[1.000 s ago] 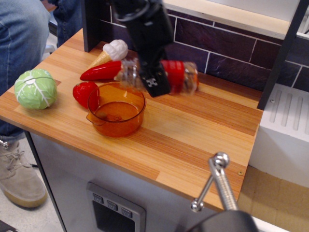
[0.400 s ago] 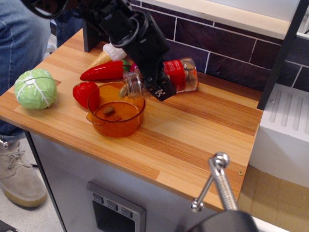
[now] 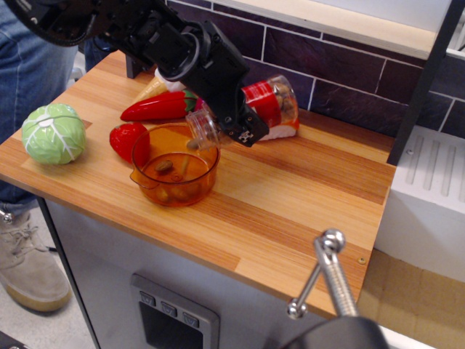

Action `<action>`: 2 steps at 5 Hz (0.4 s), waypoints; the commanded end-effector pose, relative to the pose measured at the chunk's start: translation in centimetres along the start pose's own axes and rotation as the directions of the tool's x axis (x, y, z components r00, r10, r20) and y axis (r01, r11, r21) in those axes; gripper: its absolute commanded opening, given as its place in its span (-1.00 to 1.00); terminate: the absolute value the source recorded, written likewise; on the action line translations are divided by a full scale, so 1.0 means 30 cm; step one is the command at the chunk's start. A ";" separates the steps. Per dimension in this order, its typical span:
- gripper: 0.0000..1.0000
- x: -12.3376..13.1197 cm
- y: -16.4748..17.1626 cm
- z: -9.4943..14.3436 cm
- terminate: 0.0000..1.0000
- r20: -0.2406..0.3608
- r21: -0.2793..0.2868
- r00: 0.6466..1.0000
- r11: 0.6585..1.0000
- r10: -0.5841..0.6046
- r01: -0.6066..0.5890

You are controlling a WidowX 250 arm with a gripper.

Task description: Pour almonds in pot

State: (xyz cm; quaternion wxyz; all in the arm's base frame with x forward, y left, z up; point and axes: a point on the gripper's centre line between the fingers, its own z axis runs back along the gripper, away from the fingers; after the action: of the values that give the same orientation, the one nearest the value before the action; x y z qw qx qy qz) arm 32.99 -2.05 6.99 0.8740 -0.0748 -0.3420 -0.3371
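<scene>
My gripper [image 3: 236, 115] is shut on the clear jar with a red label [image 3: 263, 107] and holds it tipped, mouth down and to the left, over the right rim of the orange pot [image 3: 174, 165]. Brown almonds [image 3: 283, 99] still show at the raised end of the jar. Several almonds [image 3: 166, 166] lie in the bottom of the pot, and one is at the jar's mouth. The pot stands upright on the wooden counter, left of centre.
A green cabbage [image 3: 52, 132] lies at the counter's left. A red strawberry [image 3: 128, 139], a red chili [image 3: 156, 107] and a white-topped ice cream cone sit behind the pot. A person stands at the far left. A metal handle [image 3: 328, 270] juts up at the front right.
The arm tilted the jar further mouth-down over the pot. More almonds now lie in the pot than before.
</scene>
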 end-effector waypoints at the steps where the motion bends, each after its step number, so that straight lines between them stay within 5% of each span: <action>1: -1.00 0.061 0.020 0.046 -1.00 0.086 0.086 0.996 0.996 -0.012 0.005; 2: -1.00 0.076 0.031 0.059 -1.00 0.139 0.148 0.990 0.989 -0.006 -0.015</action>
State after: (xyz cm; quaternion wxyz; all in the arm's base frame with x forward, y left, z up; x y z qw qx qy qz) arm 33.48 -1.48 8.62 0.8637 -0.0444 -0.4110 -0.2884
